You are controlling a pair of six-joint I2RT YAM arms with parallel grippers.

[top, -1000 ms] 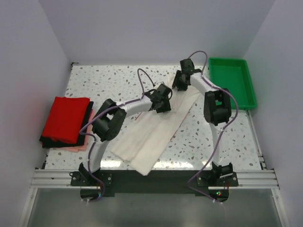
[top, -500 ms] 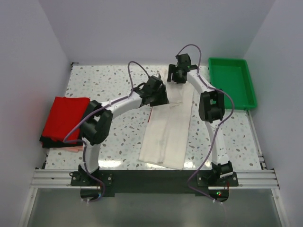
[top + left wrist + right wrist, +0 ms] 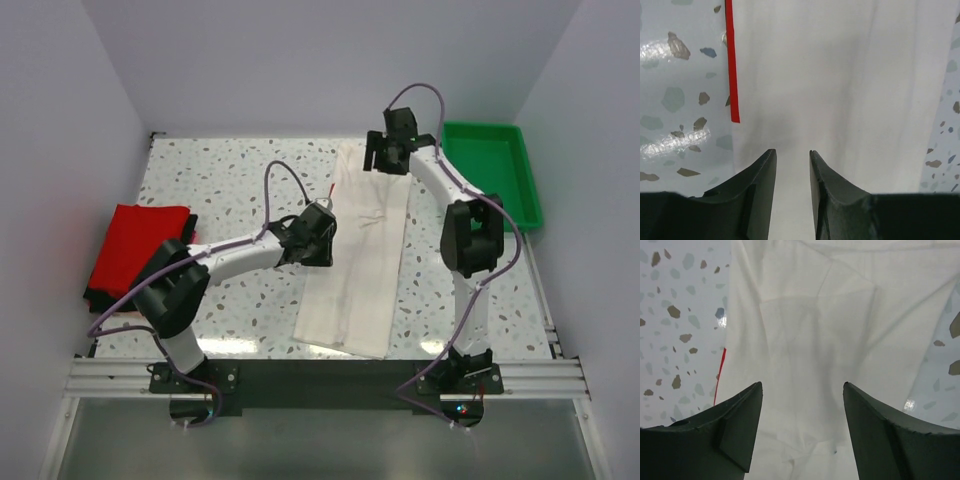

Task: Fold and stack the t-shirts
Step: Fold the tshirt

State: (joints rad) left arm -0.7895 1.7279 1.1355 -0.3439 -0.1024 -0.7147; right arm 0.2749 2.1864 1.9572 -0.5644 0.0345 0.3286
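The cream-white t-shirt (image 3: 362,255), folded into a long strip, lies flat on the table (image 3: 220,170), running from 12 to 6 o'clock. The left hand (image 3: 792,152) is over its 9 o'clock edge, fingers slightly parted and empty. The right hand (image 3: 802,385) gapes wide over its 12 o'clock end. A red t-shirt (image 3: 135,250) tops a stack at 9 o'clock.

Speckled counter (image 3: 230,170): cream-white t-shirt (image 3: 360,270) at centre, red-topped shirt stack (image 3: 135,255) at left edge, green tray (image 3: 490,175) at far right corner.
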